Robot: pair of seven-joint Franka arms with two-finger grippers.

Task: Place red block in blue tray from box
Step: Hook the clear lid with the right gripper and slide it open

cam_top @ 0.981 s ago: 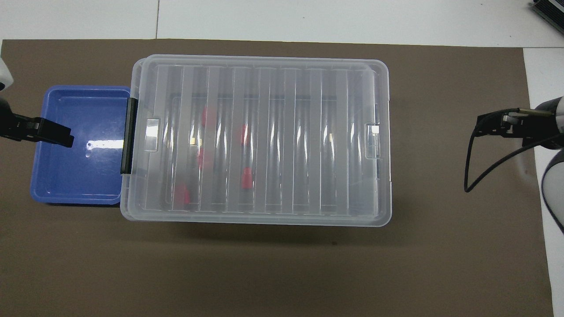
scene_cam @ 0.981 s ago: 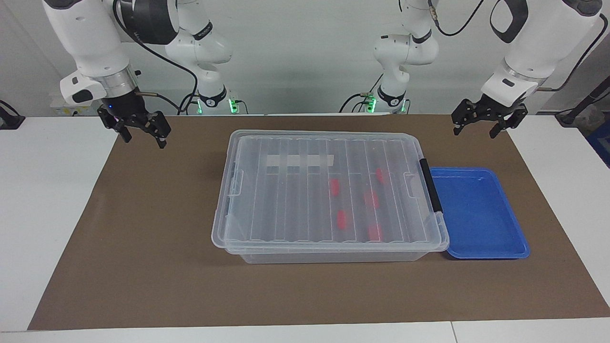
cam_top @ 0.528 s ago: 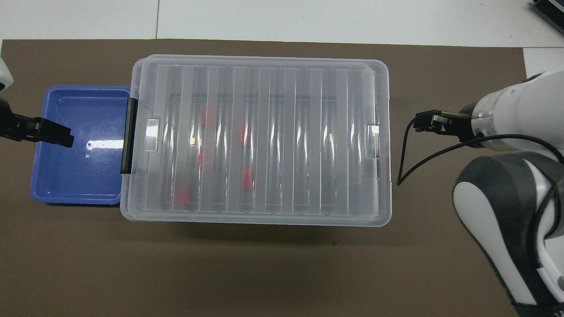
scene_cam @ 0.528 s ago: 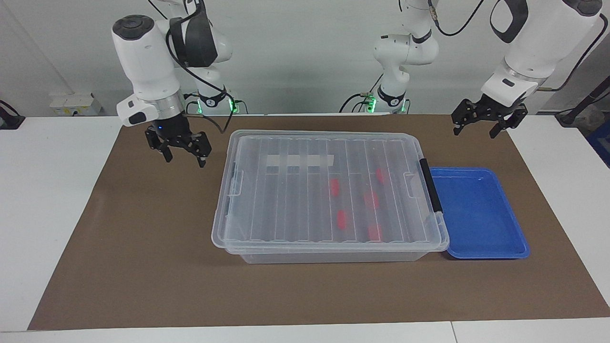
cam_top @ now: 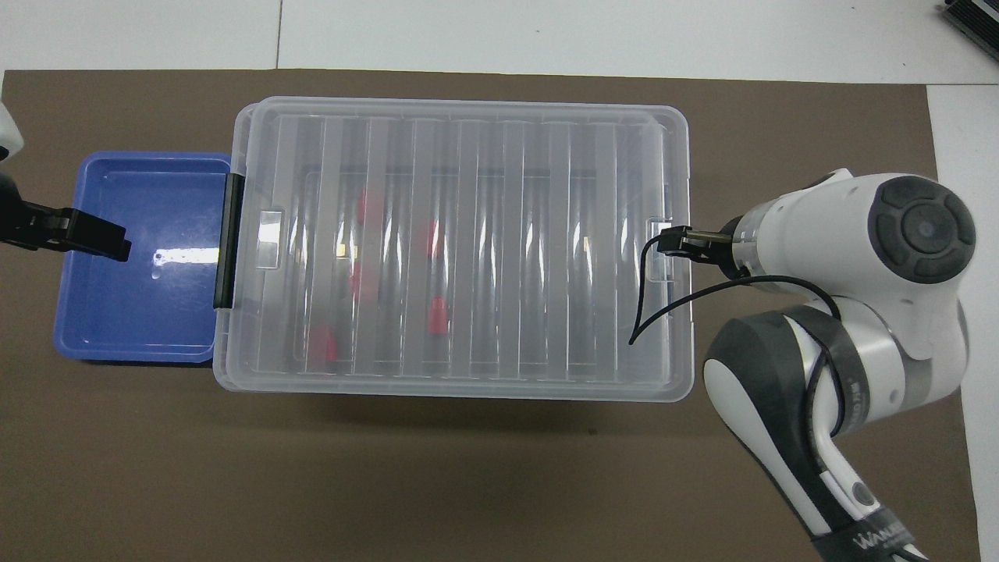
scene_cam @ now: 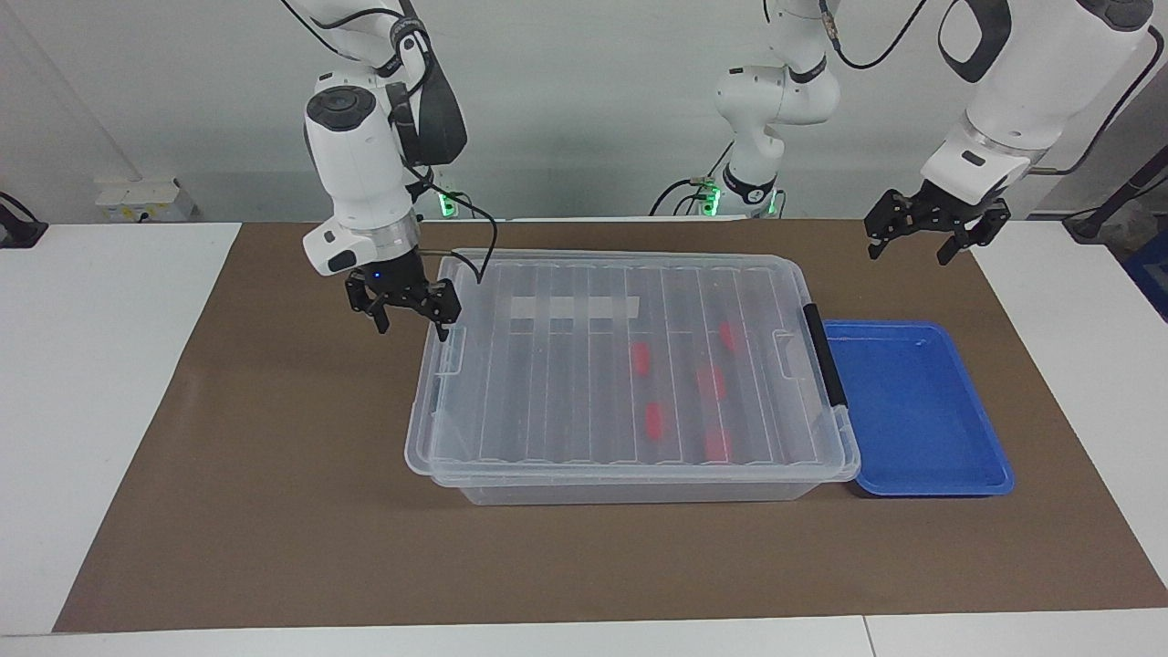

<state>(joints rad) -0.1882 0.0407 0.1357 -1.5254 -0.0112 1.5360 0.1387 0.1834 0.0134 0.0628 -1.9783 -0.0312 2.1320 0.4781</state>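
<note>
While both sets of jaws stand spread and empty, the box [scene_cam: 630,365] sits lidded.
Right gripper [scene_cam: 408,312] hangs just beside the box's end; left gripper [scene_cam: 933,234] waits over the tray [scene_cam: 922,474]; red blocks [scene_cam: 641,359] lie inside the box.

Bright, even light from above, both views sharp. Soft shadow under box [cam_top: 460,250] edge nearer robots. White glare streaks on ribbed lid [scene_cam: 630,356]; glare patch in blue tray [cam_top: 140,257]. No blur, no noticeable edge distortion.
</note>
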